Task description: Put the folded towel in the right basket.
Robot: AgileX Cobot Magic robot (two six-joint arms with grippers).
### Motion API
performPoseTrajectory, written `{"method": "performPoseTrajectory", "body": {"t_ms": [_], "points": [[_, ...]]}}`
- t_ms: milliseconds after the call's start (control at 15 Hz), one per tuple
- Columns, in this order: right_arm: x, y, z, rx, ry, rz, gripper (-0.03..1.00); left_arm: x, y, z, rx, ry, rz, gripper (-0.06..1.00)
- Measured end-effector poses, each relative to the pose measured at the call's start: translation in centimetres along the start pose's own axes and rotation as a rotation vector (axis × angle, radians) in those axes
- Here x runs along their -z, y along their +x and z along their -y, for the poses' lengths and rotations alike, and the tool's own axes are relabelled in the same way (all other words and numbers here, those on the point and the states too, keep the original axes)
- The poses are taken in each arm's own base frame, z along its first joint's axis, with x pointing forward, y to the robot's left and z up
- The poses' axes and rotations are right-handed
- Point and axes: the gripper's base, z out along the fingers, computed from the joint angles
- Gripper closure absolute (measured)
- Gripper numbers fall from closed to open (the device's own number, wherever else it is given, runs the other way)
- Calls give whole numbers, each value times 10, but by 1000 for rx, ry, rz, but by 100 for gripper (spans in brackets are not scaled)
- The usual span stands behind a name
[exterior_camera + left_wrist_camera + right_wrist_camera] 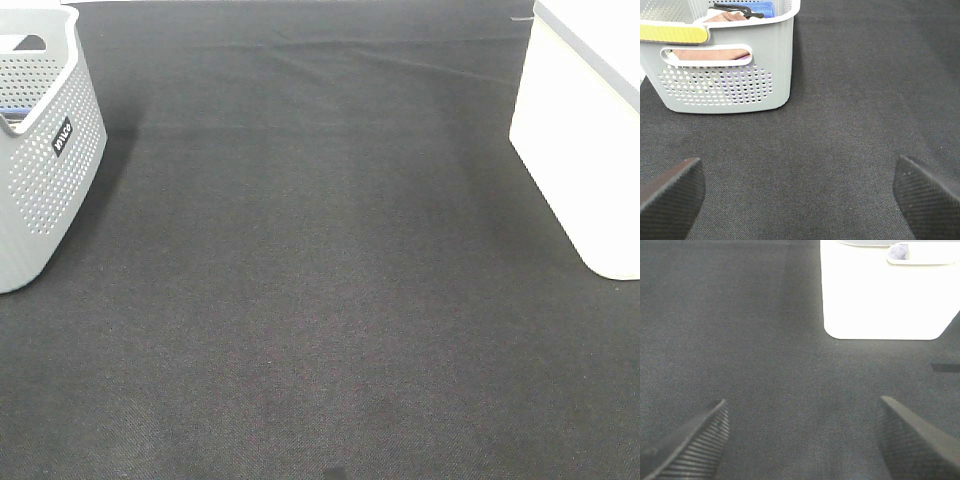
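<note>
A folded brownish-pink towel (710, 53) lies inside the grey perforated basket (770, 60) and shows through its handle slot and over its rim. That basket stands at the left edge of the exterior view (40, 170). The white right basket (585, 150) stands at the right edge and also shows in the right wrist view (885, 295). My left gripper (800, 200) is open and empty above the black mat, a short way from the grey basket. My right gripper (802, 440) is open and empty, a short way from the white basket. Neither gripper shows in the exterior view.
The grey basket also holds a blue cloth (762, 7) and a black object (735, 10), and a yellow strip (672, 33) lies along its rim. A black mat (320, 300) covers the table between the two baskets.
</note>
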Motion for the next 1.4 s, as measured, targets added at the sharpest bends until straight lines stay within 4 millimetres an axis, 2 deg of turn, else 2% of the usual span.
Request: {"method": "performPoseTrajectory", "body": {"t_ms": [1400], "points": [[0, 0, 0, 0, 0, 4, 21, 0, 0, 0, 0, 0, 0, -2]]}}
